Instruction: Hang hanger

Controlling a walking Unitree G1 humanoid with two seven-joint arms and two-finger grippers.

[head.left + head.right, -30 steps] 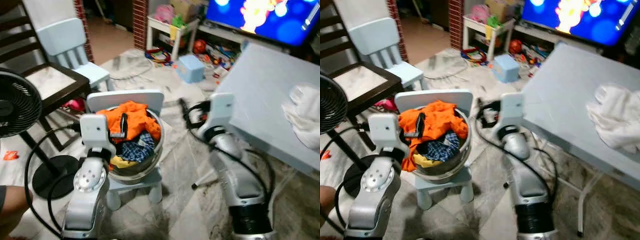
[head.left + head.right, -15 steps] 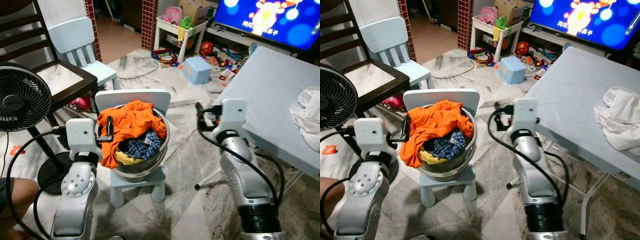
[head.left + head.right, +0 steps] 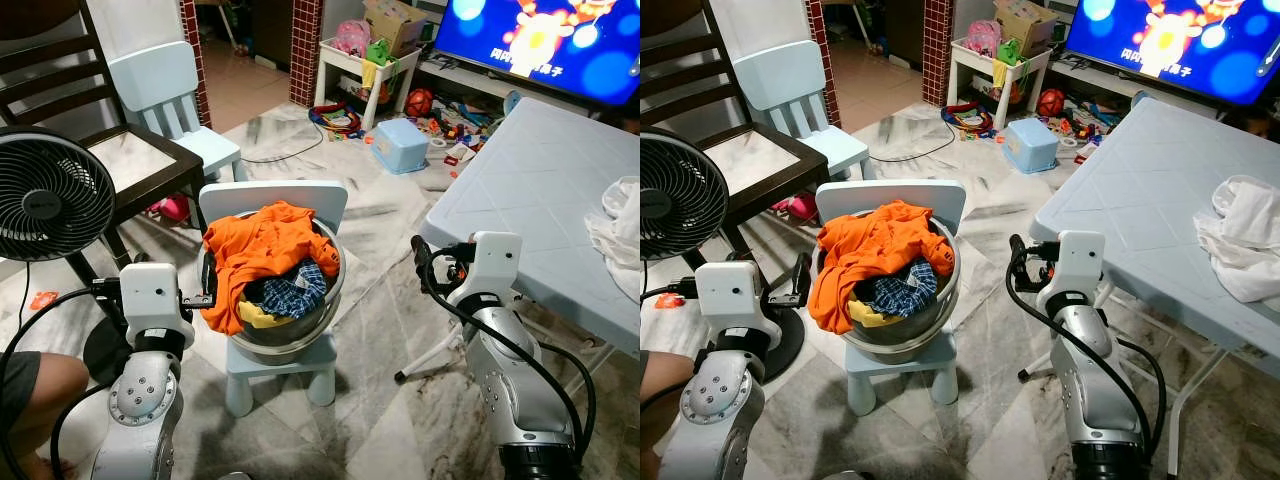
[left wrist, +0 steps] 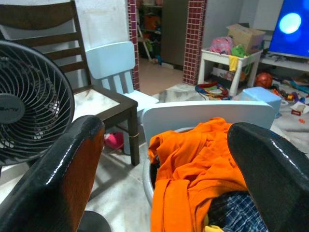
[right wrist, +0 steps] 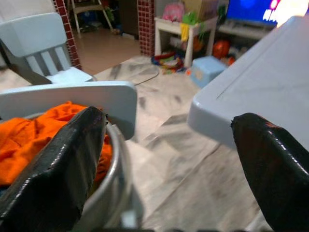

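A metal basin (image 3: 334,292), heaped with an orange garment (image 3: 258,246) over blue plaid cloth (image 3: 291,289), sits on a small pale-blue chair (image 3: 274,195).

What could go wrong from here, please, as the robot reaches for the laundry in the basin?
The metal basin sits on a small chair, so a pull on the overhanging orange garment might tip it. Cables trail beside the right tool and could snag. The fan stands close to the left tool.
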